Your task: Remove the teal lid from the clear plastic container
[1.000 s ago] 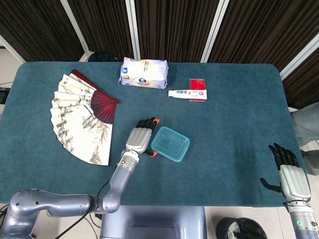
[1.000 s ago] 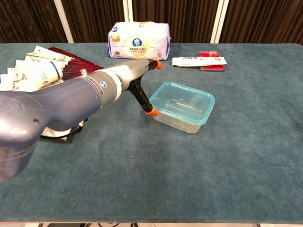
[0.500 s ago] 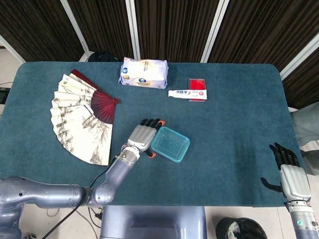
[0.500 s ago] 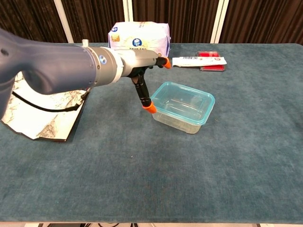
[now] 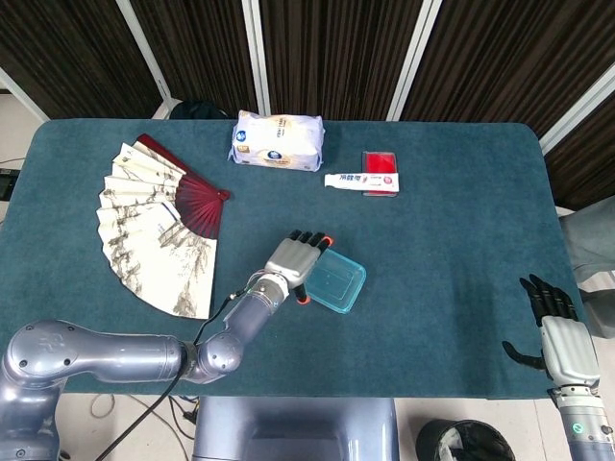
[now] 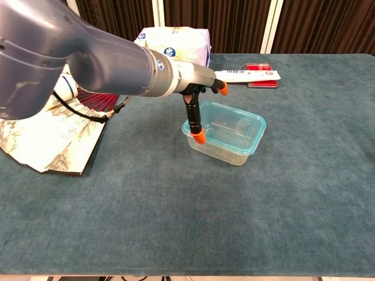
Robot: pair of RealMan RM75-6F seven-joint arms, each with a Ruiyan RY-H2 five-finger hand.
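The clear plastic container [image 5: 336, 284] [image 6: 233, 145] stands mid-table with its teal lid [image 5: 338, 277] [image 6: 229, 124] seated on it. My left hand [image 5: 299, 255] [image 6: 196, 96] reaches over the lid's left part with fingers spread and orange tips showing. In the chest view its thumb [image 6: 197, 133] points down against the lid's near-left corner. It grips nothing. My right hand [image 5: 555, 331] hovers by the table's front right edge, fingers apart and empty, seen only in the head view.
A spread paper fan [image 5: 159, 226] [image 6: 41, 126] lies at the left. At the back are a tissue pack [image 5: 277, 140] [image 6: 173, 50], a toothpaste tube [image 5: 360, 180] [image 6: 246, 75] and a red box [image 5: 381, 163] [image 6: 261, 67].
My left hand has moved right, from beside the container to over the lid's left part, and its thumb now meets the near-left corner. The container and right hand have not moved.
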